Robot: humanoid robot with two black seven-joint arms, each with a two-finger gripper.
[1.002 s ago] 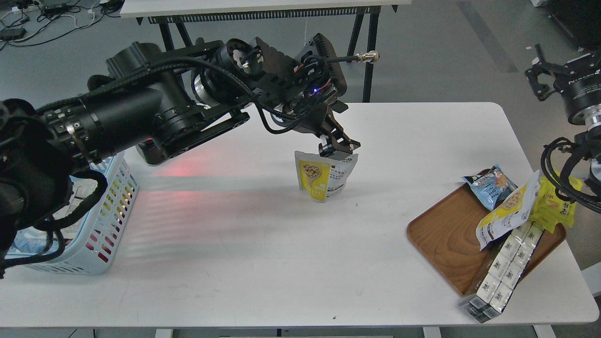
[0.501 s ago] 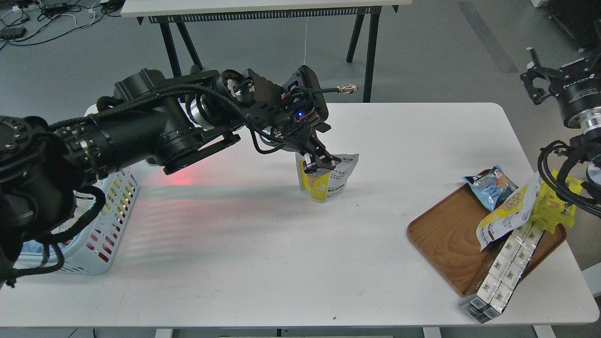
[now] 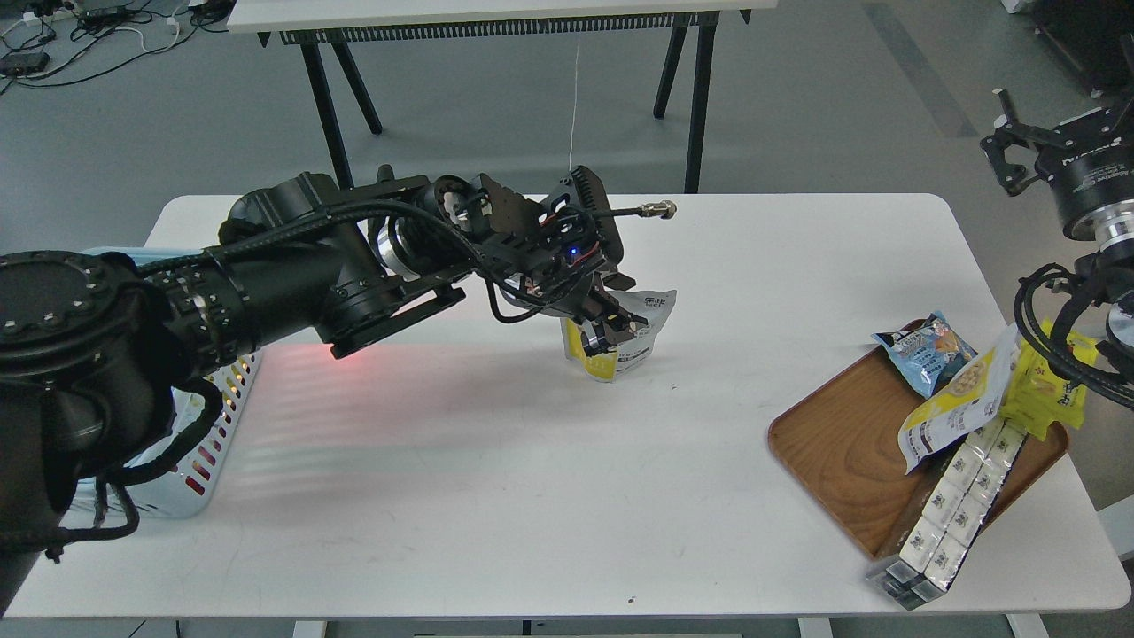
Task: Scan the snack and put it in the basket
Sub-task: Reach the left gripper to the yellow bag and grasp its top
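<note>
White tabletop (image 3: pixel 496 496), bare along the near edge. At the near right corner, a long white boxed pack (image 3: pixel 952 509) overhanging a brown wooden tray (image 3: pixel 842 443); on the tray's far side a second grey-white and yellow pouch (image 3: pixel 957 399), a light-blue snack bag (image 3: pixel 923 351) and bright yellow packs (image 3: pixel 1050 390), all leaning together. Against the left edge, the light-blue basket (image 3: pixel 208 434), mostly hidden behind the left arm, slotted side showing, with a red glow on the tabletop just beside it. Near the middle of the tabletop, a little toward the far edge, the snack (image 3: pixel 640 330), upright, base on the tabletop, yellow panel partly covered. Left gripper (image 3: pixel 607 330) down on the snack's front, its 2 fingers clamped on the pouch. Off the far right corner, well apart from everything on the tabletop, the right gripper (image 3: pixel 1019 155), raised and grasping nothing, fingers spread.
</note>
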